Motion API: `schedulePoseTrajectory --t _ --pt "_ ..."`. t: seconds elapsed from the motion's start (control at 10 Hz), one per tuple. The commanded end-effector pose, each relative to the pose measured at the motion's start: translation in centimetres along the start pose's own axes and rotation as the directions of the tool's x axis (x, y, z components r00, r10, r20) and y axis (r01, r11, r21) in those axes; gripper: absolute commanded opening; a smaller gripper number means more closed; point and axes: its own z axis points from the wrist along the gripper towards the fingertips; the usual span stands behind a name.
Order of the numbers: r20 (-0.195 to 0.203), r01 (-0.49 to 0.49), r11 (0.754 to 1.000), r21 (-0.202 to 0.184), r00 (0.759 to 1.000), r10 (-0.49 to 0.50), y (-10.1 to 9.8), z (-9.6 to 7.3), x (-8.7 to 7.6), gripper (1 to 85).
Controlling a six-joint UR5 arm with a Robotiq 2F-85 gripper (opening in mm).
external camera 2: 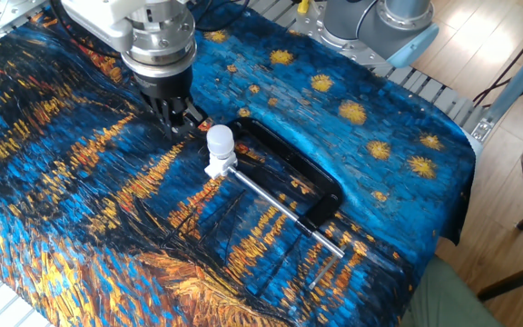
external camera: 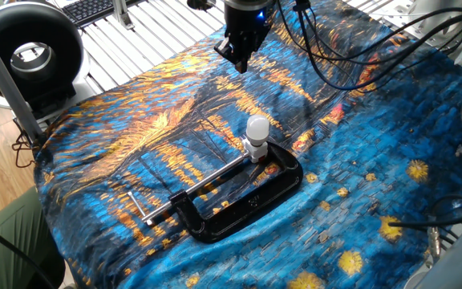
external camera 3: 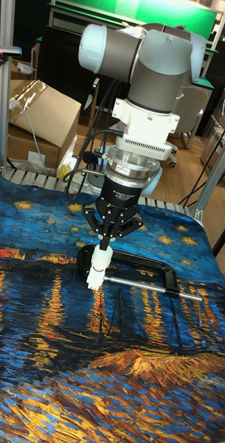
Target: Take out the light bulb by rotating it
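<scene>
The light bulb point(external camera: 257, 127) point(external camera 2: 220, 138) point(external camera 3: 101, 257) is small, white and frosted. It stands upright in a short white socket point(external camera: 253, 150) held in a black C-clamp point(external camera: 247, 205) point(external camera 2: 307, 177) on the blue and orange painted cloth. My gripper point(external camera: 241, 64) point(external camera 2: 178, 125) point(external camera 3: 106, 241) hangs above the cloth, behind the bulb and clear of it, pointing down. Its fingers are shut together with nothing between them. In the tall fixed view the fingertips line up just over the bulb's top.
The clamp's steel screw rod point(external camera: 191, 189) runs out toward the cloth's front left. A black ring-shaped device point(external camera: 30, 52) stands off the table's left corner. Black cables point(external camera: 351, 48) drape over the far right of the cloth. A second arm's base point(external camera 2: 379, 23) sits at the table's edge.
</scene>
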Motion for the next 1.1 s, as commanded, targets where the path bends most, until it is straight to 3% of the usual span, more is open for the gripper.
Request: schedulePoseTrajectory --t 0.0,1.0 --pt "-0.002 0.000 1.000 -0.006 1.000 0.000 0.01 -0.02 0.23 1.0" --pt "0.013 -0.012 1.000 -0.026 1.000 0.013 0.09 0.56 0.49 1.0"
